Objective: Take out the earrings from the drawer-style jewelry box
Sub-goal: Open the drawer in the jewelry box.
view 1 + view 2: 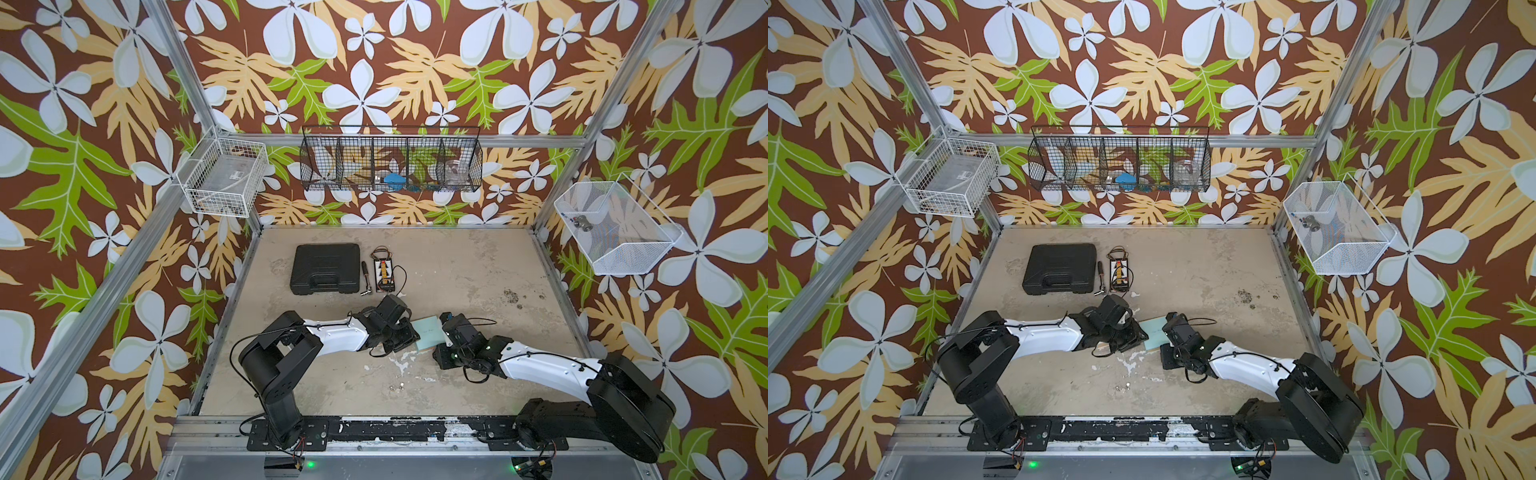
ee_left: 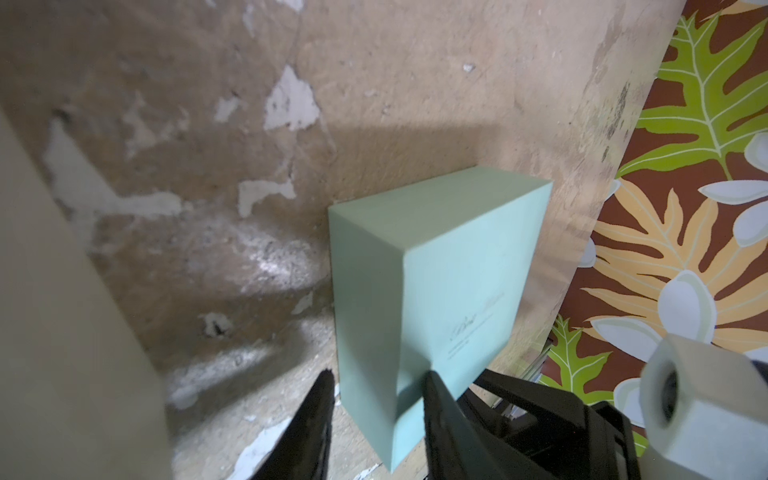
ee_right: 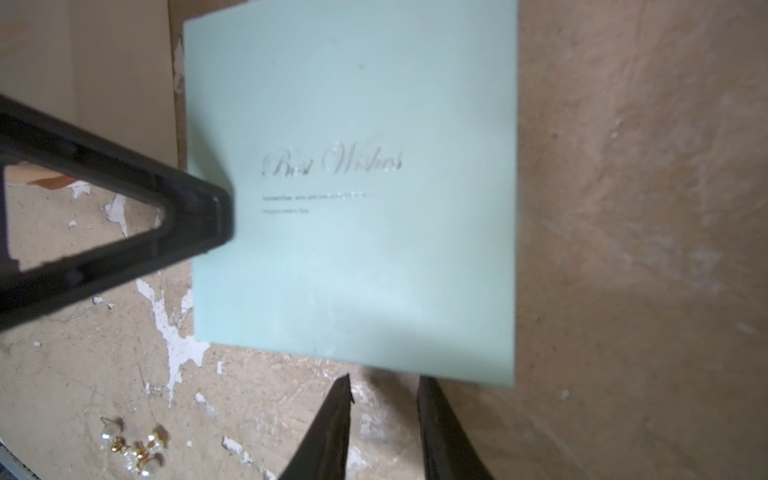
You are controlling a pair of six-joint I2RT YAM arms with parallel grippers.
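The jewelry box (image 1: pixel 428 330) (image 1: pixel 1152 332) is a shut mint-green box marked "Best Wishes" (image 3: pixel 353 187), lying on the table between both arms. The earrings (image 3: pixel 133 446) are tiny pearl-and-gold pieces lying loose on the table nearer the front (image 1: pixel 397 387), apart from the box. My left gripper (image 2: pixel 378 382) straddles one long edge of the box (image 2: pixel 436 270). One of its fingers (image 2: pixel 434 399) rests on the lid, and the other stands beside the side wall with a sliver of floor showing. My right gripper (image 3: pixel 384 386) stands open at the box's front edge with nothing between its fingers.
A black case (image 1: pixel 325 269), a small tool (image 1: pixel 365 272) and a wired circuit board (image 1: pixel 385 270) lie at the back left of the table. Wire baskets hang on the walls: white (image 1: pixel 222 180), black (image 1: pixel 390 160) and white mesh (image 1: pixel 615 232).
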